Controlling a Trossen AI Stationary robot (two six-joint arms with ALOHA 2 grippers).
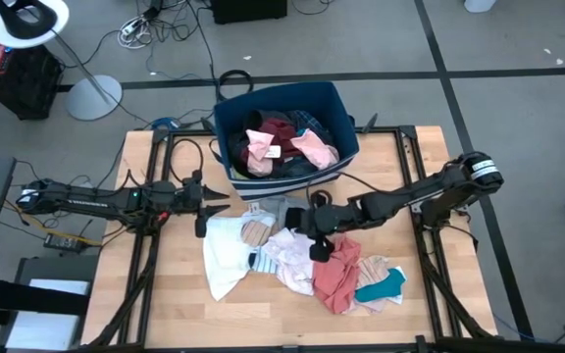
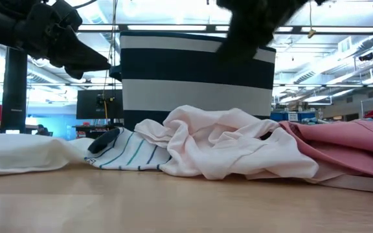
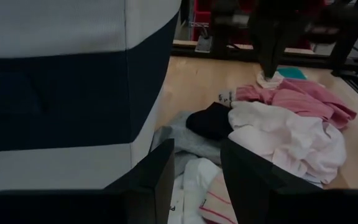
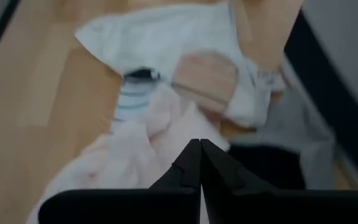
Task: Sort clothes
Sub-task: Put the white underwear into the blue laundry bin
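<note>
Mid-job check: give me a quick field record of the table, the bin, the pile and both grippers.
bin: navy bin with white stripes at the table's far edge, holding pink, maroon and dark garments
pile: clothes spread on the table in front of the bin; white, pale pink, salmon, teal, striped
left gripper: open, empty, beside the bin's near-left corner
right gripper: shut, empty, pointing down over the pale pink garment
</note>
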